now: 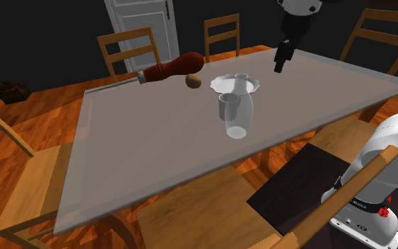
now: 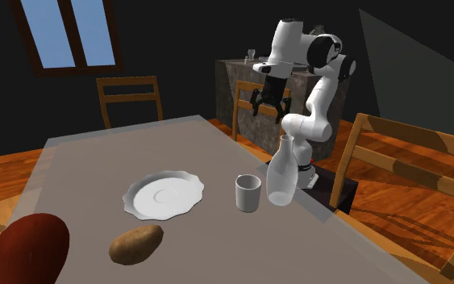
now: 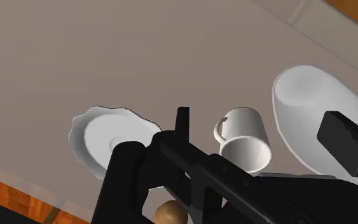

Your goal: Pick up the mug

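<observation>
Shoulder view: mug (image 1: 227, 106) upright, mouth up

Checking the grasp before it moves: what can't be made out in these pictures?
Mug: handle hidden behind its own body in the shoulder view.
Dark red thing: cut off by the second exterior view's lower-left corner; what it is is unclear.
Potato: in the wrist view, partly covered by the gripper and cut by the edge.
Clear bottle: neck behind a finger in the wrist view.
</observation>
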You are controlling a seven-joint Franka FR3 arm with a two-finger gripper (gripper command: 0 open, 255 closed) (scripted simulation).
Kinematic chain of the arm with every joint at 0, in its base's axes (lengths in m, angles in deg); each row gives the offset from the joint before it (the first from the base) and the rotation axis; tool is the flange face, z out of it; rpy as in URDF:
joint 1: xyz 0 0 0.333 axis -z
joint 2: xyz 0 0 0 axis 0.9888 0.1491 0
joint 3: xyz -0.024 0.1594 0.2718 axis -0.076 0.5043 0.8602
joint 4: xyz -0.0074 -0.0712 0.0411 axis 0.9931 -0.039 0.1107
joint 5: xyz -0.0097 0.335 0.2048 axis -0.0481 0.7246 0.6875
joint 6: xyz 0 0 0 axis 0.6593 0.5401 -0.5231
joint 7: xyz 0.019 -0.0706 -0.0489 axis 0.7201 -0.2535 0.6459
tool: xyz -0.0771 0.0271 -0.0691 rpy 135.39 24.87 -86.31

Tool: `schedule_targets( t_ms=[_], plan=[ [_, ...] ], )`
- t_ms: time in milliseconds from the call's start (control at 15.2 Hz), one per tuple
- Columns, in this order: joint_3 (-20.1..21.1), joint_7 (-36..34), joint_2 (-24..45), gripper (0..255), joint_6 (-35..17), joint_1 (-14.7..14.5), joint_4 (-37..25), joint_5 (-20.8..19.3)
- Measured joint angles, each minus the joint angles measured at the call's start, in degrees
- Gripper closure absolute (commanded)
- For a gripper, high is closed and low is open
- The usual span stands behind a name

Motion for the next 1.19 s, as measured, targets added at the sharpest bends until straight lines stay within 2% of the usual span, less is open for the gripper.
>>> schedule_targets(
  t_ms=[396,1188],
  plan=[
    [1.8,-2.5,6.1,0,-5.4,-0.5,0.3,1.3],
    [7.1,-10.3,29.1,0,-19.4,-1.5,-6.2,2.4]
  ],
)
